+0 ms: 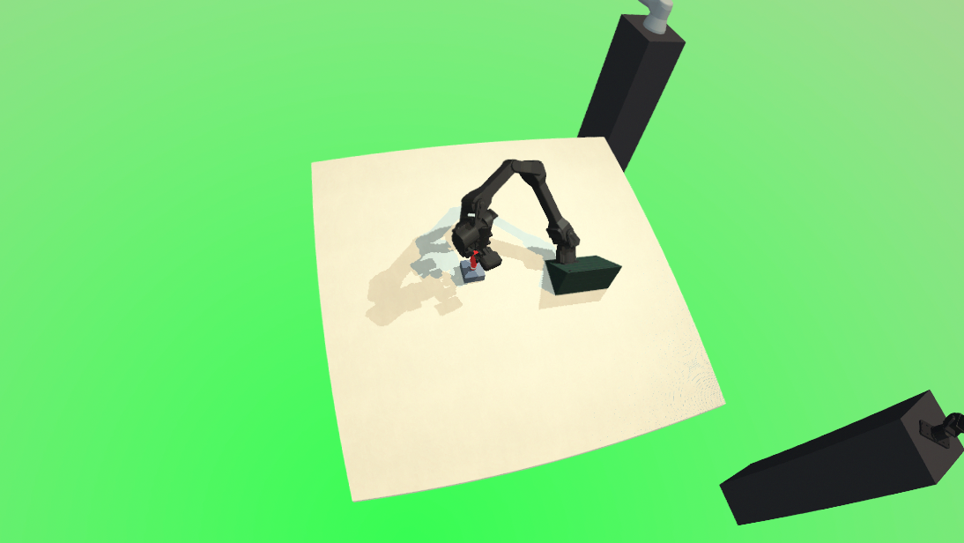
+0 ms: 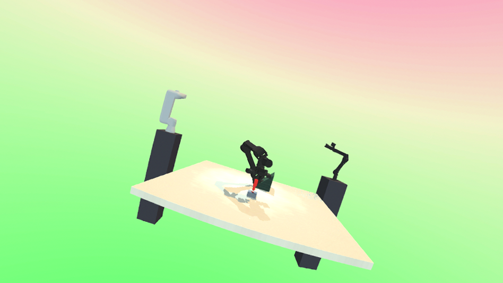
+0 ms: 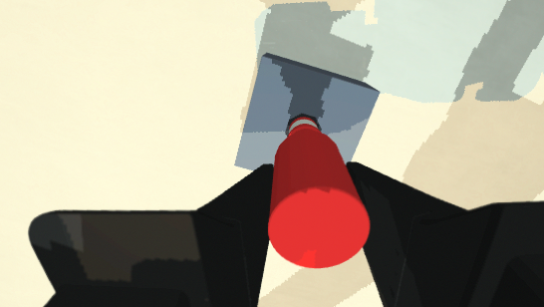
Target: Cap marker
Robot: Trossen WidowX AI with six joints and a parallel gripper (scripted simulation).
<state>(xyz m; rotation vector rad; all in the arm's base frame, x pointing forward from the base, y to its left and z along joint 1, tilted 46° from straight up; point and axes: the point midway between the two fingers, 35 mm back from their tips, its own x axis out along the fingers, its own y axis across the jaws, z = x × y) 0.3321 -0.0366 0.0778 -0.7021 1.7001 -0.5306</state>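
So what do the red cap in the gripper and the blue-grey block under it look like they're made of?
The red cylindrical cap, clamped in the black gripper, looks like smooth plastic: even colour, with a soft bright patch on its end face. The blue-grey square holder block looks matte, with flat faces, crisp edges and no glints; it could be painted metal or plastic, and the look leaves that open.

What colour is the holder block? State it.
Grey-blue; the holder block shows best in the wrist view, beneath the red cap held in the pincer.
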